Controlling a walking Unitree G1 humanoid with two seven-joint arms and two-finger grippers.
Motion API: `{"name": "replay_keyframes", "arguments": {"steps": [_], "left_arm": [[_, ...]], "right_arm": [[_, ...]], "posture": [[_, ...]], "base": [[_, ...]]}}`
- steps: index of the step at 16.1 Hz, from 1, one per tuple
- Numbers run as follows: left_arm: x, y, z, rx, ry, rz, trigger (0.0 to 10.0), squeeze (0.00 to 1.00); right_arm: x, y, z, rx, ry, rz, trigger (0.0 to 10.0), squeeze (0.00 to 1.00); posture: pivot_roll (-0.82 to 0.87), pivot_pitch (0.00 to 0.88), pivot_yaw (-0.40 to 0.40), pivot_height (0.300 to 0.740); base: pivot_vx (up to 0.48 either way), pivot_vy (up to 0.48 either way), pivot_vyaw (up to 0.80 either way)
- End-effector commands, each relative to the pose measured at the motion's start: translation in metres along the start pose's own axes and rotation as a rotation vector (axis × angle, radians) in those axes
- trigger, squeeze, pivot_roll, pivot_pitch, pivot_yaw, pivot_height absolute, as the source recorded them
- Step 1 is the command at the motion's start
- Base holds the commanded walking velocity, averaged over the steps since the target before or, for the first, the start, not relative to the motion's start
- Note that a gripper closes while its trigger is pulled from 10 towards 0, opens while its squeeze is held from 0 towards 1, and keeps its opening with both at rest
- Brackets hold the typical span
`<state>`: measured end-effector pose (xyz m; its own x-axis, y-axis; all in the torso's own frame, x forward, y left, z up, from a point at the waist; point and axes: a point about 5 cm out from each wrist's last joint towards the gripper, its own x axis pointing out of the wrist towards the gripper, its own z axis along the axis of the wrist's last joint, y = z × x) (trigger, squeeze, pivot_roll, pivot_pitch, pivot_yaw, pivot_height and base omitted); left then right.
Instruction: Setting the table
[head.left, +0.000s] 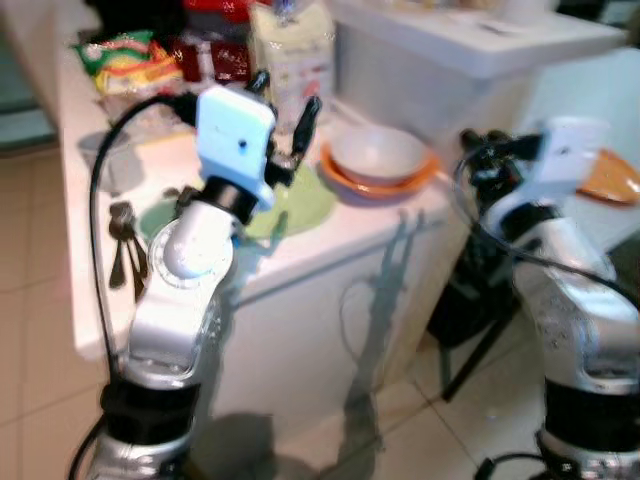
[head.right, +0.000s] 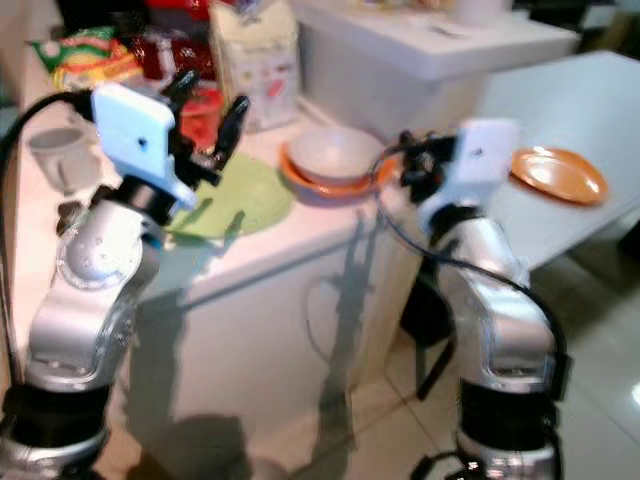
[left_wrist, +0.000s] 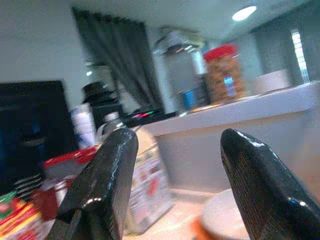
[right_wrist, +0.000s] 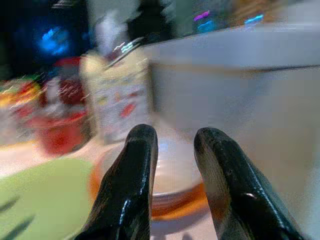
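Observation:
On the white counter (head.left: 330, 240) lies a green plate (head.left: 300, 205). Beside it a white bowl (head.left: 375, 152) sits in an orange plate (head.left: 335, 175). Spoons and forks (head.left: 122, 240) lie at the counter's left end. My left gripper (head.left: 287, 92) hangs open above the green plate's far side with nothing between its fingers (left_wrist: 107, 180). My right gripper (head.right: 410, 142) is at the counter's right corner, just right of the bowl stack and level with it. Its fingers (right_wrist: 137, 165) stand a narrow gap apart, holding nothing, and point at the bowl (right_wrist: 172, 170).
A second orange plate (head.right: 558, 172) lies on the pale table (head.right: 560, 100) at the right. A grey cup (head.right: 55, 155), snack packs (head.left: 125, 60), red containers and a carton (head.left: 290, 50) crowd the counter's back. A raised white ledge (head.left: 480, 50) stands behind the bowl.

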<state>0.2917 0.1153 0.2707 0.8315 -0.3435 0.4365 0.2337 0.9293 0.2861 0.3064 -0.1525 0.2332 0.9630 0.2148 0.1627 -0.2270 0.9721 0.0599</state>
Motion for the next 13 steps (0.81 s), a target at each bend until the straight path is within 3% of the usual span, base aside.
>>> {"name": "replay_keyframes", "arguments": {"steps": [1, 4, 5, 6, 10, 12, 13], "left_arm": [[0.002, -0.003, 0.001, 0.002, 0.004, -0.008, 10.0, 0.00], [0.001, -0.002, -0.005, 0.013, 0.049, 0.001, 10.0, 0.00], [0.001, -0.001, -0.006, 0.014, 0.053, 0.002, 10.0, 0.00], [0.001, -0.001, -0.006, 0.015, 0.053, 0.002, 10.0, 0.00], [0.002, -0.007, -0.003, 0.051, 0.037, -0.084, 10.0, 0.00], [0.000, -0.015, -0.002, 0.056, 0.037, -0.165, 10.0, 0.00], [-0.003, -0.025, -0.001, 0.037, 0.040, -0.243, 10.0, 0.00]], "right_arm": [[-0.001, -0.010, -0.003, -0.023, 0.051, -0.019, 10.0, 0.00], [0.001, -0.009, -0.010, -0.032, 0.147, 0.051, 10.0, 0.00], [0.002, -0.009, -0.010, -0.023, 0.152, 0.061, 10.0, 0.80], [0.005, -0.009, -0.009, -0.013, 0.155, 0.069, 10.0, 1.00], [0.031, -0.012, -0.011, 0.038, 0.202, 0.106, 10.0, 1.00], [0.043, -0.017, -0.015, 0.048, 0.223, 0.093, 10.0, 1.00], [0.057, -0.021, -0.014, 0.043, 0.237, 0.077, 10.0, 1.00]], "posture": [[0.00, 0.000, -0.027, 0.740], [-0.01, 0.000, -0.024, 0.740], [-0.01, 0.000, -0.024, 0.740], [-0.01, 0.000, -0.024, 0.740], [-0.01, 0.000, -0.023, 0.740], [0.00, 0.000, -0.020, 0.740], [0.00, 0.000, -0.022, 0.740]], "base": [[0.390, 0.000, 0.00], [0.232, 0.000, 0.00], [0.000, 0.000, 0.00], [0.000, 0.000, 0.00], [0.000, 0.000, 0.00], [0.000, 0.000, 0.00], [0.000, 0.000, 0.00]]}}
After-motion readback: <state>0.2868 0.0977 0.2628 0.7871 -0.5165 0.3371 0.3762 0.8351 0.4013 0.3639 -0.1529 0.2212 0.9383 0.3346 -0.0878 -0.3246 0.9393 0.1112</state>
